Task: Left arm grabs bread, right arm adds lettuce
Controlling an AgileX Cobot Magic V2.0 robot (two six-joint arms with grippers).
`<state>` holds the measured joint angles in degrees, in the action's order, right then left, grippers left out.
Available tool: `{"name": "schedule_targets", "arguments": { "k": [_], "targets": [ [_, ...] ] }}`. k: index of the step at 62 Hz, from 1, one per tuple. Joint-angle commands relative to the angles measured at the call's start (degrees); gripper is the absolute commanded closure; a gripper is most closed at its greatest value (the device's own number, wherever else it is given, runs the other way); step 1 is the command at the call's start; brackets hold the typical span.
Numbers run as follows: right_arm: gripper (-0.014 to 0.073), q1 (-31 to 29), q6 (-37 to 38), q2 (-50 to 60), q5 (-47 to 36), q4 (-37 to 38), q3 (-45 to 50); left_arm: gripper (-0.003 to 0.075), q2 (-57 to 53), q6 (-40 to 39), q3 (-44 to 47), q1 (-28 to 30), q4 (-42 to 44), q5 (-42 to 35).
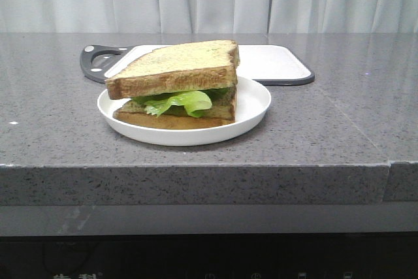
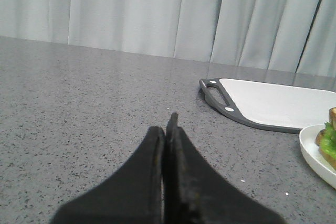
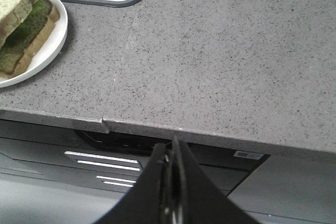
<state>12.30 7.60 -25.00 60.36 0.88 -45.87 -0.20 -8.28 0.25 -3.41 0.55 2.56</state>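
The bread, a thick toast slice with brown crust, lies tilted on top of the sandwich on a white plate. The green lettuce sticks out between it and the bottom slice. The sandwich also shows in the right wrist view and at the edge of the left wrist view. My left gripper is shut and empty over the bare counter, well to the left of the plate. My right gripper is shut and empty, off the counter's front edge. Neither arm shows in the front view.
A white cutting board with a dark rim and handle lies behind the plate; it also shows in the left wrist view. The grey speckled counter ends at a front edge, with dark cabinet fronts below. Curtains hang behind.
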Motion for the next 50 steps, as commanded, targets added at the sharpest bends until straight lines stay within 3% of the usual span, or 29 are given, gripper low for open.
{"name": "schedule_targets", "arguments": {
  "k": [1,24,50],
  "targets": [
    [0.0661,-0.3,-0.4,-0.4,-3.5,0.8,-1.3,0.0741,-1.2,-0.4,0.3,0.2,0.0,-4.8],
    [0.0661,-0.6,-0.4,0.8,-5.2,2.0,0.2,0.0741,-1.2,-0.4,0.3,0.2,0.0,-4.8],
    [0.0661,-8.1,-0.4,17.5,-43.5,0.0,31.7,0.0741,-1.2,-0.4,0.3,0.2,0.0,-4.8]
  ]
}}
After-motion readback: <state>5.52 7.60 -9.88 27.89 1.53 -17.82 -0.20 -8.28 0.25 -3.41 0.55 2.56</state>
